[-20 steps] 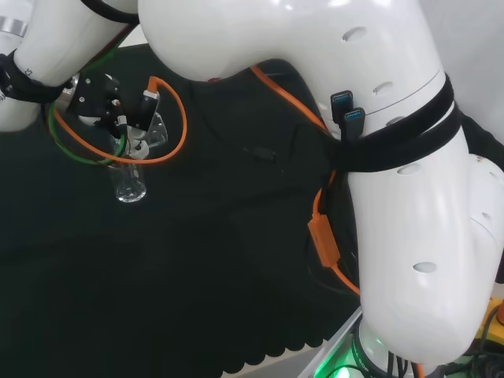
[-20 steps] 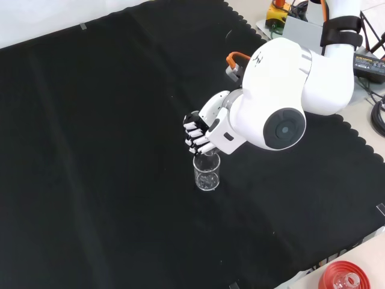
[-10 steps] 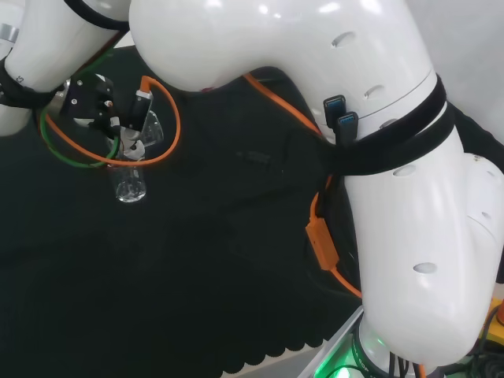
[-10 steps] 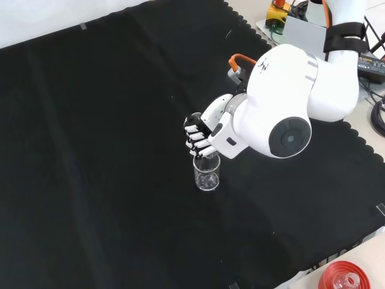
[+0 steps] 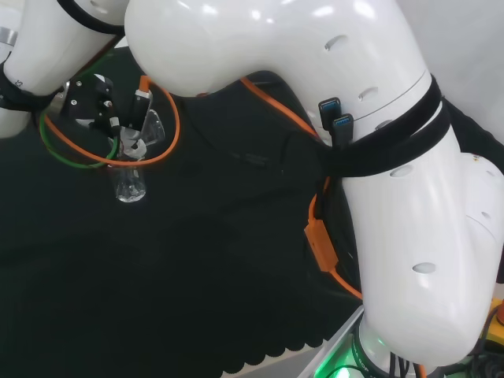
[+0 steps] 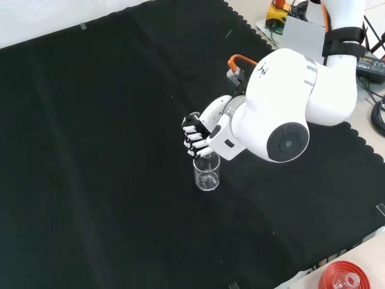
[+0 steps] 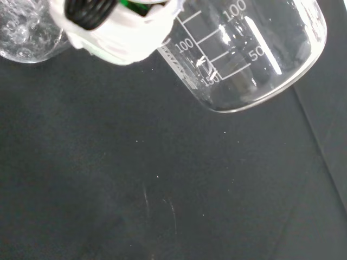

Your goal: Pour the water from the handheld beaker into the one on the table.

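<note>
Arm (image 6: 283,114): big white glossy links w/ round grey cap, front view. Cloth (image 6: 102,150): matt black, scalloped edge, covers bench. Hand (image 6: 197,135): black-and-white, fingers curled round held beaker (image 7: 244,49), just above table beaker (image 6: 206,173). Held beaker: clear glass cylinder w/ white graduation marks; long axis tilted well off vertical, mouth angled down toward table beaker. Table beaker: clear, upright, near cloth centre in front view, directly under hand; droplets/bubbles visible inside in wrist view (image 7: 24,32). Head view: table beaker (image 5: 129,183) below hand (image 5: 118,126), looped by orange cable (image 5: 161,126).
</note>
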Controlling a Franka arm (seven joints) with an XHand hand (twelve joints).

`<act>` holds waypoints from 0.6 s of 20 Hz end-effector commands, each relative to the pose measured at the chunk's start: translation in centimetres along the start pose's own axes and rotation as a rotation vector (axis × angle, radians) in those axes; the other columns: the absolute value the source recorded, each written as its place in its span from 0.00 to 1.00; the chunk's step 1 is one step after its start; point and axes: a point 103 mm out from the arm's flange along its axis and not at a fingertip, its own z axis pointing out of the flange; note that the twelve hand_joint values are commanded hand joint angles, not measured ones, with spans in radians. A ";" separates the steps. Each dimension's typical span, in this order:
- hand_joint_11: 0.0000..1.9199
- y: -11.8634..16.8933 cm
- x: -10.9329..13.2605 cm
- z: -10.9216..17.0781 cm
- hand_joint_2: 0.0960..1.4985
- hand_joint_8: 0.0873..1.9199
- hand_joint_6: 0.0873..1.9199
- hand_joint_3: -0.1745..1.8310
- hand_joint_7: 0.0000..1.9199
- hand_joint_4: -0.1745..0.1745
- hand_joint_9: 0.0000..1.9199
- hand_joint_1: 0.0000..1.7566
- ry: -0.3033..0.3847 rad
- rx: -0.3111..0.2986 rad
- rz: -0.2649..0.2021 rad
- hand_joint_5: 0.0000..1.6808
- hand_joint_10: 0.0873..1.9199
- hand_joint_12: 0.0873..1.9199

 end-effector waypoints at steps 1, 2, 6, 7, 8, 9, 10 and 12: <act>0.59 0.1 0.0 -0.1 0.70 0.24 0.37 0.00 0.72 0.16 0.72 0.74 -0.014 0.006 0.002 0.66 0.48 0.41; 0.59 0.1 0.0 -0.2 0.70 0.24 0.37 0.00 0.72 0.16 0.72 0.74 -0.016 0.008 0.002 0.66 0.48 0.41; 0.59 0.1 0.1 -0.4 0.70 0.24 0.37 0.00 0.72 0.15 0.72 0.74 -0.026 0.010 0.005 0.66 0.48 0.41; 0.59 0.1 0.1 -0.4 0.70 0.24 0.37 0.00 0.72 0.15 0.72 0.74 -0.027 0.010 0.005 0.66 0.48 0.41; 0.59 0.1 0.2 -0.3 0.70 0.24 0.37 0.00 0.72 0.15 0.72 0.74 -0.026 0.009 0.005 0.66 0.48 0.41; 0.59 0.1 0.2 -0.2 0.70 0.24 0.37 0.00 0.72 0.15 0.72 0.74 -0.027 0.009 0.006 0.66 0.48 0.41; 0.59 0.1 0.2 -0.2 0.70 0.24 0.37 0.00 0.72 0.15 0.72 0.74 -0.027 0.012 0.005 0.66 0.48 0.41; 0.59 0.1 0.3 -0.2 0.70 0.24 0.37 0.00 0.72 0.15 0.72 0.74 -0.029 0.020 0.003 0.66 0.48 0.41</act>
